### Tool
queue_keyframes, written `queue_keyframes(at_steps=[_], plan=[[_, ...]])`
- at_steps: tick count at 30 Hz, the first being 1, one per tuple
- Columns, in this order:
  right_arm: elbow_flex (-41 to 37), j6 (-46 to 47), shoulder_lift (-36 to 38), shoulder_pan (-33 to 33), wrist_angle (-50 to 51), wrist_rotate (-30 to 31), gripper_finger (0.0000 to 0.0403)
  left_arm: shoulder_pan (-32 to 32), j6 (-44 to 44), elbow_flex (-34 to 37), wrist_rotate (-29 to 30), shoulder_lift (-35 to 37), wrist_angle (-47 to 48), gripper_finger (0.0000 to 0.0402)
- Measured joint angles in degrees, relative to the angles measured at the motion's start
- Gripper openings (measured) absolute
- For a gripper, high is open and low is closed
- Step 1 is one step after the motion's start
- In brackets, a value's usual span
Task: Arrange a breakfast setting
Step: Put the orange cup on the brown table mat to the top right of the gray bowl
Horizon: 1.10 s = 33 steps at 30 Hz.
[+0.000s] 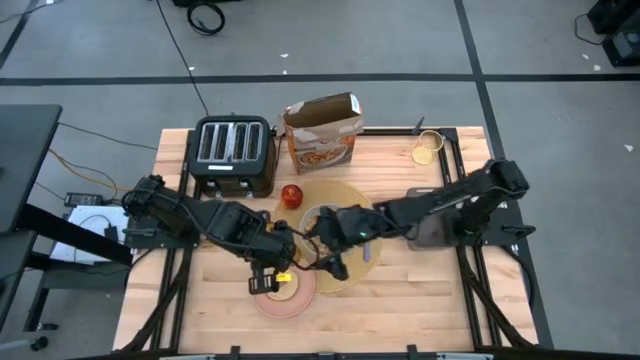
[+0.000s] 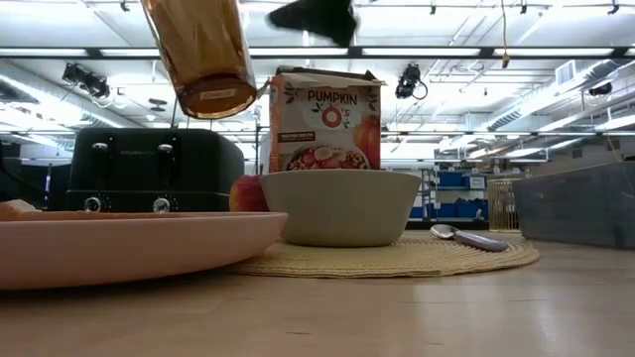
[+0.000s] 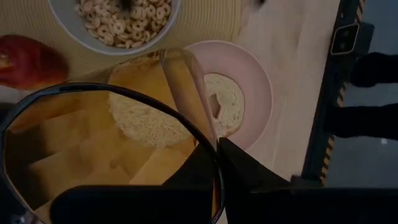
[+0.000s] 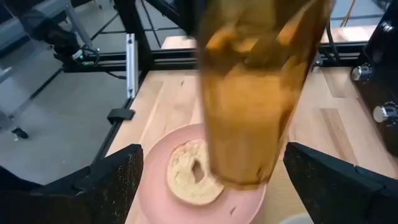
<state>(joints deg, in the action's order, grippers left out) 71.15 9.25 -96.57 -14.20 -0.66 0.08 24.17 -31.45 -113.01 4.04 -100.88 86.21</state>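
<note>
With the left end effector clamped on the amber glass, aloft at the low view's upper left, and the right end effector spread apart, the right one should close on the glass and take it over.

Grey floor, ceiling strip lights, blue shelving.

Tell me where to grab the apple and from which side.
Grip the apple across its widest middle, coming straight down from above. It is round and sits low by the placemat edge, with the toaster on one side and the bowl close on the other. A level approach looks crowded, while its top looks clear.
</note>
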Motion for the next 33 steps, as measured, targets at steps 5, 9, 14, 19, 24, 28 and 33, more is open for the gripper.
queue_keyframes(at_steps=[5,9,14,19,24,28,33], plan=[[2.68,-0.71,-4.74,3.00,-2.69,-4.77,0.0398,1.38,3.31,0.00,2.26,0.00,0.27,0.0014],[4.53,-3.03,-7.69,4.13,-5.09,-8.52,0.0397,2.18,5.83,0.00,3.56,0.00,0.11,0.0014],[7.39,-4.35,-12.25,5.18,-4.73,-10.69,0.0395,2.61,11.37,0.00,4.69,-0.02,-1.53,0.0014],[10.05,-4.95,-15.35,5.54,-5.79,-12.94,0.0394,2.57,14.58,0.00,6.08,-0.02,-2.29,0.0014],[9.97,-4.90,-15.99,5.54,-6.00,-13.25,0.0379,2.38,16.04,0.00,5.55,-0.02,-1.32,0.0014],[9.93,-5.15,-16.05,5.54,-6.56,-12.55,0.0344,2.35,16.63,0.00,5.39,0.00,-1.20,0.0014],[9.86,-7.56,-16.05,5.58,-7.12,-11.77,0.0343,2.35,17.15,0.00,5.61,0.00,-1.39,0.0028]])
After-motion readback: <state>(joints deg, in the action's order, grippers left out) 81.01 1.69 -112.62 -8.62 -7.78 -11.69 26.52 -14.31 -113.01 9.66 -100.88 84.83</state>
